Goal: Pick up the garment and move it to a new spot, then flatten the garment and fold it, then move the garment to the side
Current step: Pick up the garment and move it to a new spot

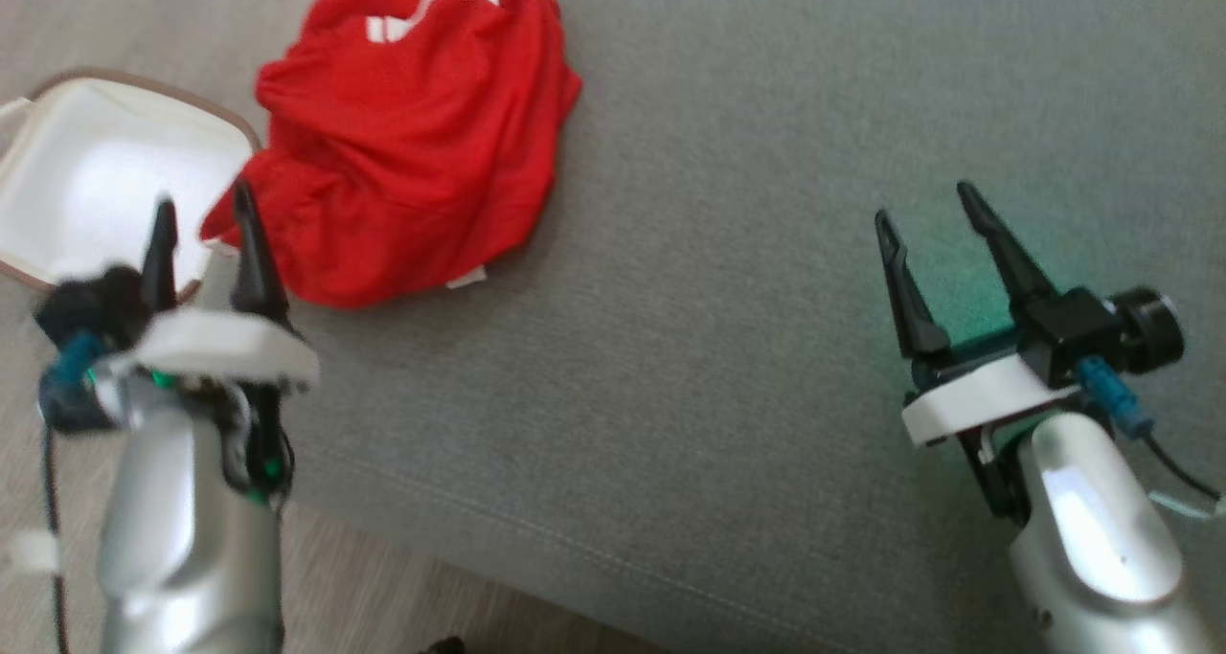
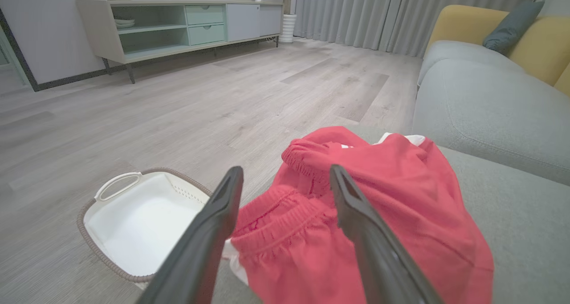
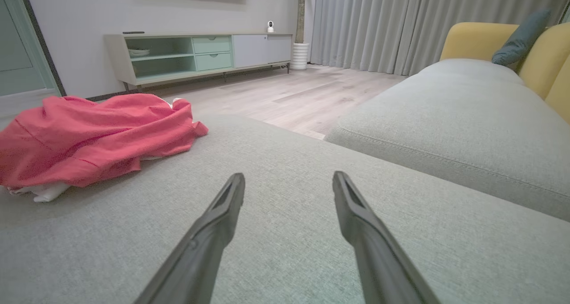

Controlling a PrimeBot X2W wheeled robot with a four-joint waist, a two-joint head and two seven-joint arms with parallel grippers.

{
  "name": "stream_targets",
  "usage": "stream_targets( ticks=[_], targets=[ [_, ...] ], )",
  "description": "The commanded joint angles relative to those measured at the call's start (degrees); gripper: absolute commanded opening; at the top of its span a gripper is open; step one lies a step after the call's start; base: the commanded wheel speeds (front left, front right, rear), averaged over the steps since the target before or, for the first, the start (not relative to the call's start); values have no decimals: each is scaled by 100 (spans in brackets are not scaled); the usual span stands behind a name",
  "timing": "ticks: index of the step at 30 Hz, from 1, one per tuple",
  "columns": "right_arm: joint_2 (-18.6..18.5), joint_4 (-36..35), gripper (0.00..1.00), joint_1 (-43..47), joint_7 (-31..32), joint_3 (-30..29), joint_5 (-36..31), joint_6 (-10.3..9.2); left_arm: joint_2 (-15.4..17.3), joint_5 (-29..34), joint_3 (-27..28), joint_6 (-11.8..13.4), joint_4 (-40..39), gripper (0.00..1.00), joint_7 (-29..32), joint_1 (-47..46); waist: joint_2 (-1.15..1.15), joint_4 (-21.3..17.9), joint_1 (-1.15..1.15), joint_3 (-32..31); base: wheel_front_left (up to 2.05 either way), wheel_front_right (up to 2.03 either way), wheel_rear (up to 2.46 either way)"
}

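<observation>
The garment [image 1: 412, 137] is a bright red jersey with white trim, lying crumpled at the left edge of a grey sofa cushion [image 1: 766, 252]. My left gripper [image 1: 203, 218] is open just short of the garment's near left corner, with nothing between its fingers. Seen from the left wrist, the garment [image 2: 383, 215] lies right behind the open fingers, its ribbed hem nearest. My right gripper [image 1: 929, 209] hovers open over bare cushion, far to the right of the garment [image 3: 89, 139].
A white basket [image 1: 86, 175] with a brown woven rim stands on the wooden floor, left of the cushion and below the garment's edge. A second grey seat [image 3: 445, 112] with yellow backrest lies beyond. A low cabinet [image 3: 196, 54] stands by the wall.
</observation>
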Motion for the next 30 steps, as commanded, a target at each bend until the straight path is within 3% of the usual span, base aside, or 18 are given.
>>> stream_targets(
  ticks=[1,10,17,18,19,23,30],
  targets=[
    [-14,-213,100,-191,-62,153,-46,43,169,-26,247,-45,-122,100,-70,-281,0,-190,-1,274,0,0,0],
    [-173,-280,100,-371,-62,243,-3,43,306,-102,400,-386,1090,100,-70,-1379,0,-480,-1,677,0,0,0],
    [-137,-232,100,-418,-62,239,27,43,471,-78,546,-252,2219,100,-70,-1973,0,-660,-1,727,0,0,0],
    [-130,-225,100,-419,-62,231,30,43,491,-50,545,-235,2281,87,-70,-2012,0,-679,-1,721,0,0,0],
    [-121,-215,100,-421,-62,225,35,43,509,-31,551,-226,2328,0,-70,-2039,0,-702,-1,709,0,0,0],
    [-57,-182,100,-420,-62,205,64,43,583,81,515,-244,2373,0,-70,-2078,0,-786,-1,610,0,0,0],
    [136,-146,100,-402,-62,174,137,43,648,412,342,-269,1400,0,-70,-2075,0,-991,-1,269,0,0,0]
  ],
)
